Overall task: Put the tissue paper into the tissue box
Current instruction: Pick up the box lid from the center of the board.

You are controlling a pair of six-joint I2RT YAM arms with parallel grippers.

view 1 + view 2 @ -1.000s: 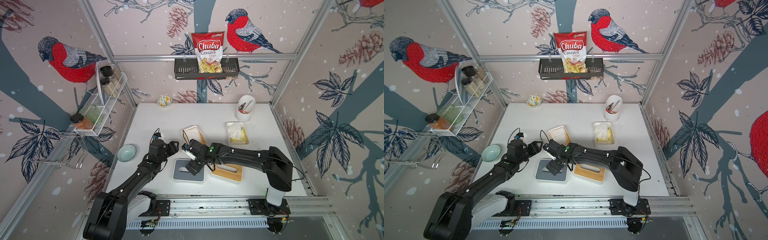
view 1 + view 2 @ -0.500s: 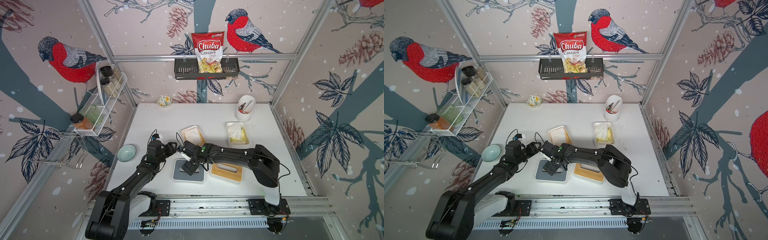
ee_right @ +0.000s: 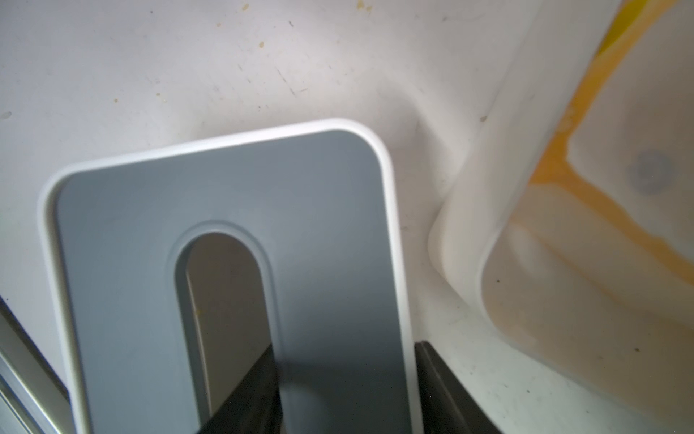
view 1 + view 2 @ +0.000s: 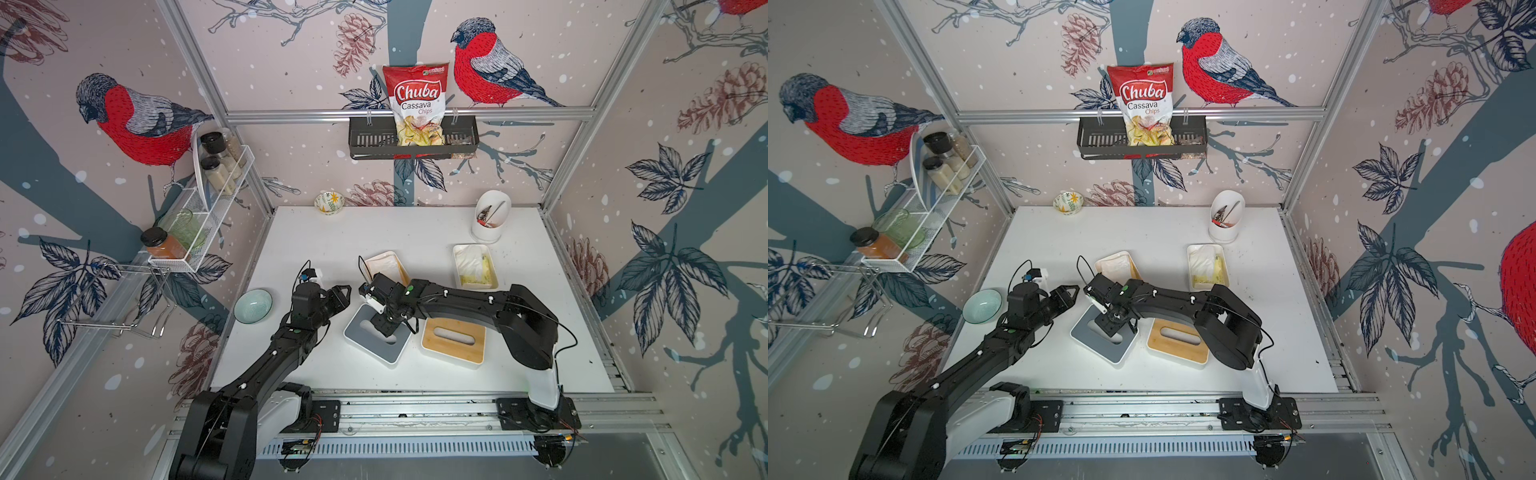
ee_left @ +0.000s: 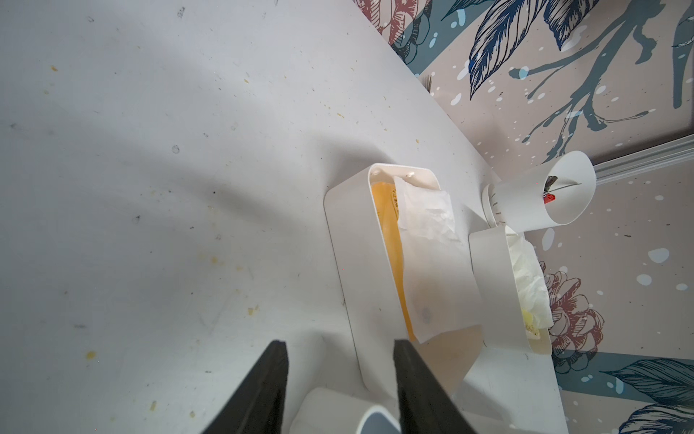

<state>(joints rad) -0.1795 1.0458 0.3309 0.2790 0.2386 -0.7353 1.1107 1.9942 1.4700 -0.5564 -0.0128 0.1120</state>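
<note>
The white worktop (image 4: 415,232) (speckled with yellowish crumbs) carries a patterned bowl (image 4: 329,202) and a white utensil pot (image 4: 490,222) at the back. An open white box (image 4: 386,266) and a second open box (image 4: 475,266) sit mid-way. Nearer the front, a grey slotted lid (image 4: 392,351) lies just beside a wooden slotted lid (image 4: 432,345), with a pale green bowl (image 4: 253,305) at the left edge.

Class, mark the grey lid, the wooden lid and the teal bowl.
grey lid (image 3: 330,225): right wrist view, flat face beside its slot.
wooden lid (image 4: 451,354): a top view, wood beside its slot.
teal bowl (image 4: 252,305): a top view, inner hollow.
</note>
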